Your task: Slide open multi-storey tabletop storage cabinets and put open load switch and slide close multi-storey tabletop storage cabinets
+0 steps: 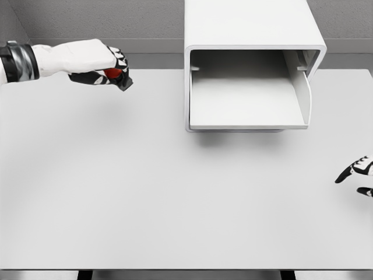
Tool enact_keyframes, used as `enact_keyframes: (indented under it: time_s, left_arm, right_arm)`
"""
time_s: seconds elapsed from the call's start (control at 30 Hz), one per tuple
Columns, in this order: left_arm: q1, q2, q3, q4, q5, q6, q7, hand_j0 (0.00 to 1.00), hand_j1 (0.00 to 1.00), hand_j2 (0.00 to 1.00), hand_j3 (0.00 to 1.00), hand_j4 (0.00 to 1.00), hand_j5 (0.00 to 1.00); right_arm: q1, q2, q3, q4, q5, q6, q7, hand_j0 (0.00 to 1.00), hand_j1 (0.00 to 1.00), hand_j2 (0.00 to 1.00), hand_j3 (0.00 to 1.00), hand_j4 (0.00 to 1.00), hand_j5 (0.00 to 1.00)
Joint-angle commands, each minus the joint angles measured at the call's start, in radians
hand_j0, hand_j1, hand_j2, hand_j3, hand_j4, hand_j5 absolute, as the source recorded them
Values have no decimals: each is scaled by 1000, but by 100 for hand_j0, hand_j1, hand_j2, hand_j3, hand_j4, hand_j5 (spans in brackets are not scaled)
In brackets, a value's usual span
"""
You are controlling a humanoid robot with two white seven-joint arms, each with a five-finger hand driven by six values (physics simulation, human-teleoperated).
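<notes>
The white storage cabinet [254, 35] stands at the far side of the white table [145, 198], right of the middle, and its drawer [247, 96] is slid out toward the near side, showing a bare white floor. The left hand [96, 64] hangs over the far left part of the table, well apart from the cabinet, its fingers curled around the load switch [115, 74], a small red and black object. The right hand [358, 172] shows only at the right edge, near the table surface, its dark fingers spread and holding nothing.
</notes>
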Motion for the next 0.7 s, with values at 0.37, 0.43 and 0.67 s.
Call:
enact_keyframes:
  time_s: [0.37,0.43,0.67]
  left_arm:
    - [20,105,-11,-309,161,4,2,40,40,40,40,40,40]
    - [17,104,-11,-335,192,4,2,40,40,40,40,40,40]
    - [-17,68,-15,-374,273,4,2,40,40,40,40,40,40]
  right_arm:
    - [-8,-19,90,-2,-5,3,0,55,55,55,55,55,55]
    - [-8,-19,90,-2,-5,3,0,56,56,56,56,56,56]
    - [-8,-19,90,0,-5,3,0,56,56,56,56,56,56]
